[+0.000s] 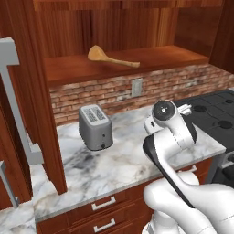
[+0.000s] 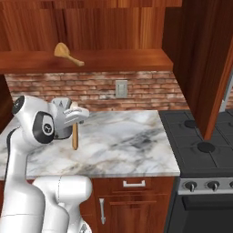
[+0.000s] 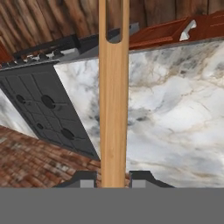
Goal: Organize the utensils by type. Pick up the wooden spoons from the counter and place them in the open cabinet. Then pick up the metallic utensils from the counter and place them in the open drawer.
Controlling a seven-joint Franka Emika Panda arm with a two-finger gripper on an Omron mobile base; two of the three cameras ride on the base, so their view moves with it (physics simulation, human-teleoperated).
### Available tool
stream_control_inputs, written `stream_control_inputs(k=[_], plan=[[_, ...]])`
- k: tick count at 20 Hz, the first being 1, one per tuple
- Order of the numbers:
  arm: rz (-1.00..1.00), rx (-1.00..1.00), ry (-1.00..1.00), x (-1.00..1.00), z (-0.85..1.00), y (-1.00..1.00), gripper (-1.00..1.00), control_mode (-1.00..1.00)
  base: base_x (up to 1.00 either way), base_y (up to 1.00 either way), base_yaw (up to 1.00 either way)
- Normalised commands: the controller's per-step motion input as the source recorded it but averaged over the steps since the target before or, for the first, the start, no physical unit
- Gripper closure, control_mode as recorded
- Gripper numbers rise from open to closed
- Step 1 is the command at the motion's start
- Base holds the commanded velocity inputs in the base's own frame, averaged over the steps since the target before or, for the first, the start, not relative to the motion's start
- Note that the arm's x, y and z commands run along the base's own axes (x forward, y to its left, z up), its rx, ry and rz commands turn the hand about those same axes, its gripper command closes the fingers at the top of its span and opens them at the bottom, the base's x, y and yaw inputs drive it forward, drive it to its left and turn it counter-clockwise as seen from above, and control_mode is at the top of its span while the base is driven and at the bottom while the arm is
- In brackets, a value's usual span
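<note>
fingers (image 3: 113,178) clamped on a wooden spoon (image 2: 75,134), hanging handle-down over the marble table (image 2: 123,145) (other spoon (image 1: 109,58) sits on the cabinet shelf (image 1: 151,59)).

Note that in the hand view the held wooden spoon (image 3: 113,100) runs off the top edge, so you cannot see its far end. In the left base view the arm hides the claw (and the spoon it carries). The toaster (image 1: 95,126) covers part of the worktop (image 1: 123,160) behind it.
</note>
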Motion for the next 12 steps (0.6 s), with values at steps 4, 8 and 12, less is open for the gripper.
stream_control_inputs(k=[4, 8, 12], plan=[[0.00, 0.00, 0.00, 0.00, 0.00, 0.00, 1.00, 1.00, 0.00, 0.00, -0.02], [0.00, 0.00, 0.00, 0.00, 0.00, 0.00, 1.00, 1.00, 0.00, 0.00, 0.00], [0.00, 0.00, 0.00, 0.00, 0.00, 0.00, 1.00, 1.00, 0.00, 0.00, 0.00]])
